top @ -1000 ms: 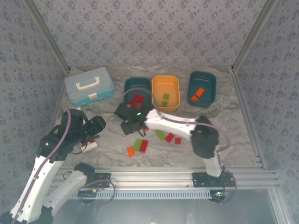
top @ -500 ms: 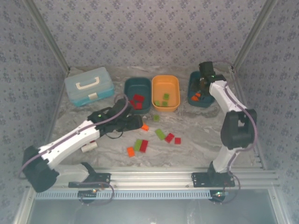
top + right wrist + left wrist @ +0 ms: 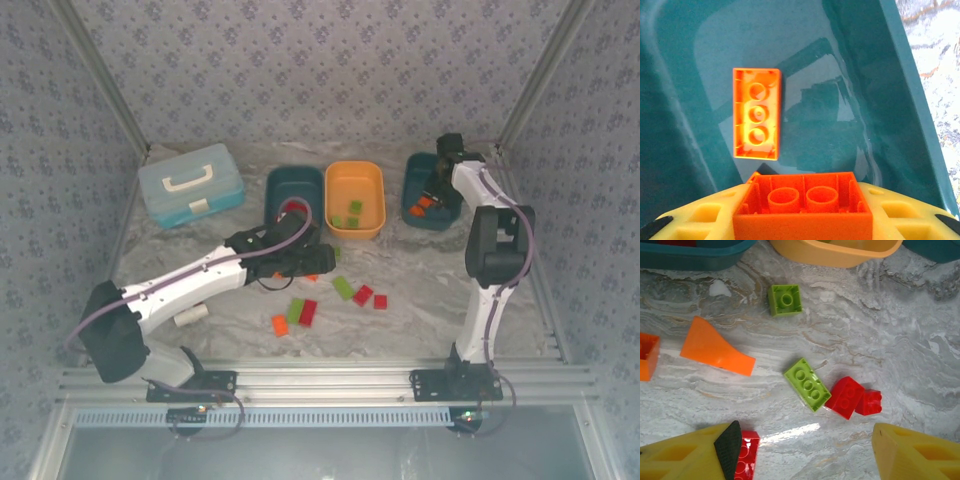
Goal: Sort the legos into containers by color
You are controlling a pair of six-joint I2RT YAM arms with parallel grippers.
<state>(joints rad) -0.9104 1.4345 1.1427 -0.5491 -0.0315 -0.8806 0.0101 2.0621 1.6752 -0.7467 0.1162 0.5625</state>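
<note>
The left gripper (image 3: 303, 258) is reaching farther right than a moment ago, its claw spread wide over loose legos (image 3: 807, 384) on the table. The right gripper (image 3: 802, 212) is pinching an orange brick (image 3: 802, 200) above the right teal tub (image 3: 875, 75).

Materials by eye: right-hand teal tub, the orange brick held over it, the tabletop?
Teal tub: moulded plastic by the look, glossy; its floor shows mirror-like reflections.
Orange brick: hard plastic, smooth with a slight sheen; crisp moulded tubes on its underside.
Tabletop: grey marble-veined pattern with a glare patch; likely printed laminate or sheet, but real stone cannot be ruled out.
</note>
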